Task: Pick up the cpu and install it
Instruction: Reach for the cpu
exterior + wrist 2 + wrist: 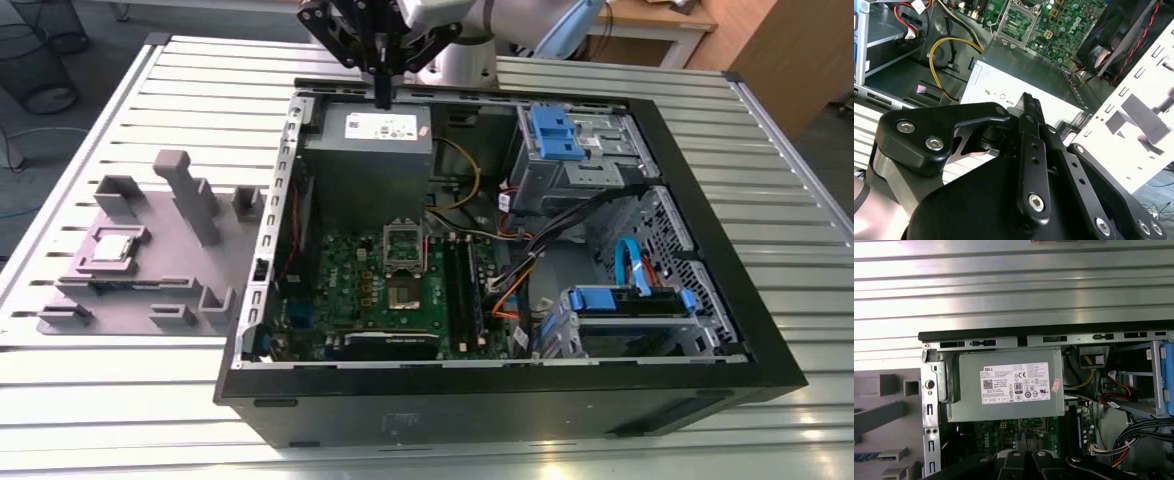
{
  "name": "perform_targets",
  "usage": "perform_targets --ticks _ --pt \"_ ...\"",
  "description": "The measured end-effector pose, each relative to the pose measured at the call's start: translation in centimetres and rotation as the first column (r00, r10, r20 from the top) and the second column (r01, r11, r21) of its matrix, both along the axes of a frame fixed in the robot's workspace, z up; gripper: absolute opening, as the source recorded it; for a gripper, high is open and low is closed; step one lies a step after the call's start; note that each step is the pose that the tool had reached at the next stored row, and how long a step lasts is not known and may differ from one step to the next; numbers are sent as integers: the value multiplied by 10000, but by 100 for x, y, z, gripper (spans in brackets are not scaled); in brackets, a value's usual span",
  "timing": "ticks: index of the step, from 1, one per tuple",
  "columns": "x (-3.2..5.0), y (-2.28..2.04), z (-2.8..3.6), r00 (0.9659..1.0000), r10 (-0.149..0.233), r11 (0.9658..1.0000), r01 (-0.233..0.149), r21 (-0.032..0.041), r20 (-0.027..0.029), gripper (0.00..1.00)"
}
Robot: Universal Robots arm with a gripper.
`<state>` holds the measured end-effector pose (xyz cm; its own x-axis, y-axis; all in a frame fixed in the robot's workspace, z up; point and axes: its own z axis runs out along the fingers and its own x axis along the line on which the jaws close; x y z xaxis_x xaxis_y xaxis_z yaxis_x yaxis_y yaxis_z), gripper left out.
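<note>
Bench (147, 400) here is a silver top of long ribbed metal slats, and it sits on a grey floor (100, 40). A black wire bin (38, 60) stands off the far corner on the exterior view's left, and wooden furniture (781, 50) on the far right.

An open black PC case (727, 260) lies on its side across most of the slats. Just beside it, on the exterior view's left, there's a cluster of matte grey fixture blocks (180, 215).

The cpu (118, 244) is parked in one of those blocks, silvery top up, well apart from the arm.

The claw (384, 97) hangs over the far edge of the case, above the grey power supply box (363, 160). Its fingers are pressed together with nothing pinched, and it's touching nothing.
</note>
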<state>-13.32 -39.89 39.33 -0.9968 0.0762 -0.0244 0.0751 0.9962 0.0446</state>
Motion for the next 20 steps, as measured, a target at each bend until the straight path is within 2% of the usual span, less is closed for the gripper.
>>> perform_targets --ticks 20 --pt "-228 0 0 10000 0 10000 0 1 0 11"
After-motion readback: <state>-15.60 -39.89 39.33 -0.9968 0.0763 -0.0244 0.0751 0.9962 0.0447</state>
